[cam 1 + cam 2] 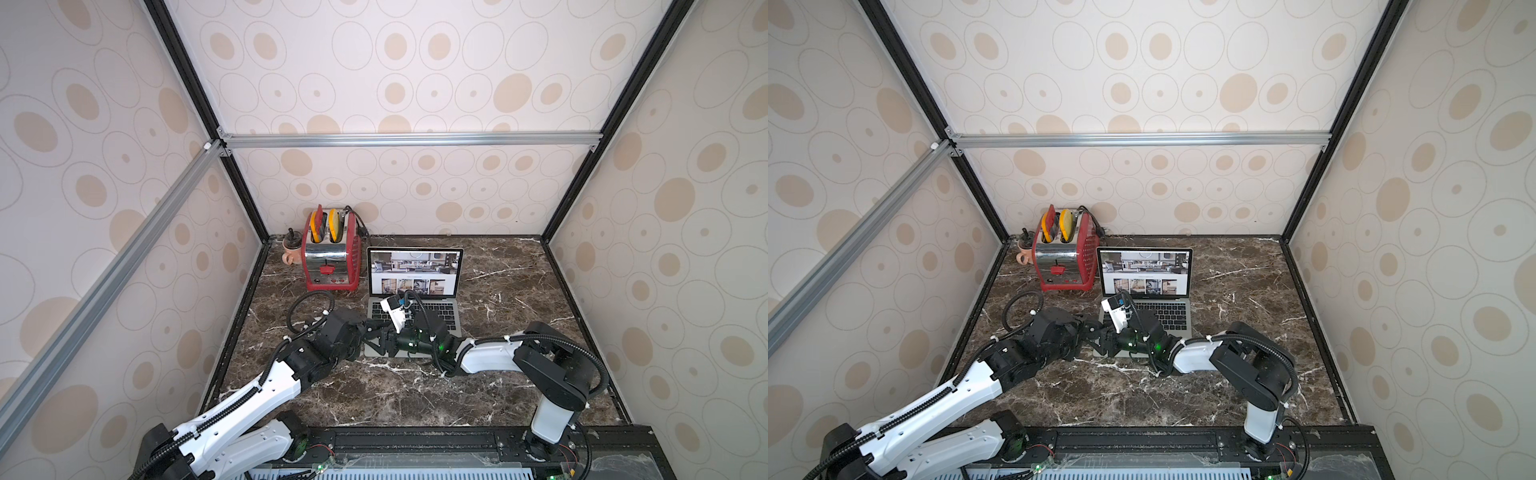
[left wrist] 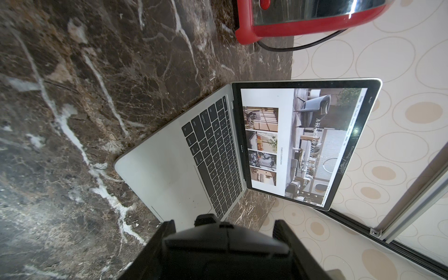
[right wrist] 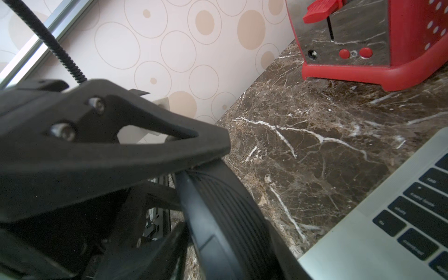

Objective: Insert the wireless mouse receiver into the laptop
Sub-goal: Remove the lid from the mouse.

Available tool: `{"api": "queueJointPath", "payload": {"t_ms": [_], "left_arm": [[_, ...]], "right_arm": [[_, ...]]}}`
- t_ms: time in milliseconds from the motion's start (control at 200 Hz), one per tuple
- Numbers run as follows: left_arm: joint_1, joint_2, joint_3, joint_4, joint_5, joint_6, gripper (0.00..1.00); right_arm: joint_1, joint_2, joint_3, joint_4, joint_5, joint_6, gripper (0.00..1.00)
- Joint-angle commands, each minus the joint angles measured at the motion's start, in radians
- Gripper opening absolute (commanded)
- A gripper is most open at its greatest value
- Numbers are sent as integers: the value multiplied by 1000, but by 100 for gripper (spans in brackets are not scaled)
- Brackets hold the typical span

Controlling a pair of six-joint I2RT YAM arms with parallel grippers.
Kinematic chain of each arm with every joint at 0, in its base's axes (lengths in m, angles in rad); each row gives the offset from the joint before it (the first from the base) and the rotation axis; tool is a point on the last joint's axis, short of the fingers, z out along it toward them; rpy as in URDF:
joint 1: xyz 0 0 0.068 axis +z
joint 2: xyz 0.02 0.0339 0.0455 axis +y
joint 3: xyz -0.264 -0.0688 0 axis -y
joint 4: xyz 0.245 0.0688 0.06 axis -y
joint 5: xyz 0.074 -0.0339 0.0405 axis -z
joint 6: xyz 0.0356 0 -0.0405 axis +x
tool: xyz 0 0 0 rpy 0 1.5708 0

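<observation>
The laptop (image 1: pixel 444 311) (image 1: pixel 1146 270) stands open on the marble table, its screen showing a white page of room photos. My left gripper (image 1: pixel 376 334) (image 2: pixel 224 224) is at the laptop's front left corner, shut on a black mouse (image 2: pixel 225 242). My right gripper (image 1: pixel 388 343) (image 3: pixel 220 252) reaches in from the right over the trackpad and meets it. The mouse's ribbed side (image 3: pixel 218 213) fills the space at its jaws, and their grip is unclear. The wireless mouse receiver is hidden.
A red toaster (image 1: pixel 330 257) with a black cord stands behind the laptop's left side. A small mug (image 1: pixel 291 253) sits in the back left corner. Patterned walls and black frame rails close in the table on three sides.
</observation>
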Motion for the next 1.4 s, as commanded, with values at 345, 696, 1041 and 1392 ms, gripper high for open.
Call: {"api": "queueJointPath", "payload": {"t_ms": [345,696,1041,1392], "left_arm": [[-9,-39,-19,-11,-41,10,0],[-9,-30,-34,-1,-43,-15,0],[-9,-39,-41,2,-67,-21,0],[-9,-49,-44,-7,-74,-18,0]], "right_arm": [[-2,8,3,41,-25,0,52],[-1,-29,-8,49,-62,-1,57],[-1,-58,-52,78,-59,-1,51],[-1,-66,-74,104,-49,4,39]]}}
